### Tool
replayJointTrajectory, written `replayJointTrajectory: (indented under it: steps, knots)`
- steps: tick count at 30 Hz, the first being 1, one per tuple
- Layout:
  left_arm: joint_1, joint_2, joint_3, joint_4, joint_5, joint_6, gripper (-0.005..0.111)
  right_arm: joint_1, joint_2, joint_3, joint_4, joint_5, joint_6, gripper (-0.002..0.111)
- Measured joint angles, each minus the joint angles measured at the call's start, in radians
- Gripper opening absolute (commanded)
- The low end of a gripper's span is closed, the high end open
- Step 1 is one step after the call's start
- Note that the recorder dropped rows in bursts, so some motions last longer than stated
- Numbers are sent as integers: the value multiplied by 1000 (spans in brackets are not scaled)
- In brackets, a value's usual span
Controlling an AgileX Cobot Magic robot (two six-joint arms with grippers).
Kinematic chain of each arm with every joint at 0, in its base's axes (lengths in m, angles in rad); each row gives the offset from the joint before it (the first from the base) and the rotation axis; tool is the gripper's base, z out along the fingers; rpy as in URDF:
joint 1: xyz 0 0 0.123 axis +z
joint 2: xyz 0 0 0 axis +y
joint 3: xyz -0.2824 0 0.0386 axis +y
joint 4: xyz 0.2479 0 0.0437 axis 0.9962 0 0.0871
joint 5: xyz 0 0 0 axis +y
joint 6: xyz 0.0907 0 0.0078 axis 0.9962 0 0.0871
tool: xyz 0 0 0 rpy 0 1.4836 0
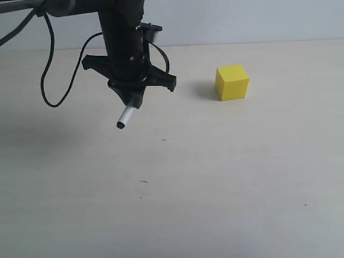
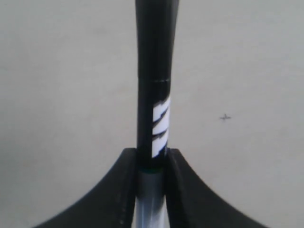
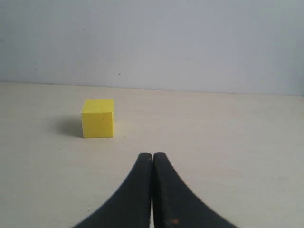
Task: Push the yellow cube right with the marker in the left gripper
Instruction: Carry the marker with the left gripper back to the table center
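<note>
The yellow cube rests on the pale table, right of centre and toward the back; the right wrist view also has the cube. My left gripper hangs above the table well to the cube's left, apart from it, shut on the marker. A white barrel with a dark end pokes out below the claw. In the left wrist view the marker is clamped by my left gripper, its black printed cap reaching past the fingertips. My right gripper is shut and holds nothing, with the cube some way in front of it.
The pale table carries a few tiny dark specks. A grey wall runs along the table's back edge. Black cables loop down from the left arm.
</note>
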Motion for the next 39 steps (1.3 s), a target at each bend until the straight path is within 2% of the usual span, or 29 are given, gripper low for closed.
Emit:
replayJointTrajectory:
  steps: [7, 11, 14, 20, 28, 33, 39]
  knots:
    - [-120, -136, 73, 2, 0, -93, 0, 0, 0, 0, 0, 0, 0, 0]
    - [-187, -201, 107, 67, 1, -208, 0, 0, 0, 0, 0, 0, 0, 0]
    - [-210, -243, 117, 132, 1, -304, 0, 0, 0, 0, 0, 0, 0, 0]
    - [-217, -335, 123, 166, -8, -478, 0, 0, 0, 0, 0, 0, 0, 0]
    - [-213, -349, 194, 164, -93, -658, 0, 0, 0, 0, 0, 0, 0, 0]
    - [-211, -349, 265, 145, -178, -679, 0, 0, 0, 0, 0, 0, 0, 0]
    - [-211, -305, 273, 119, -199, -621, 0, 0, 0, 0, 0, 0, 0, 0]
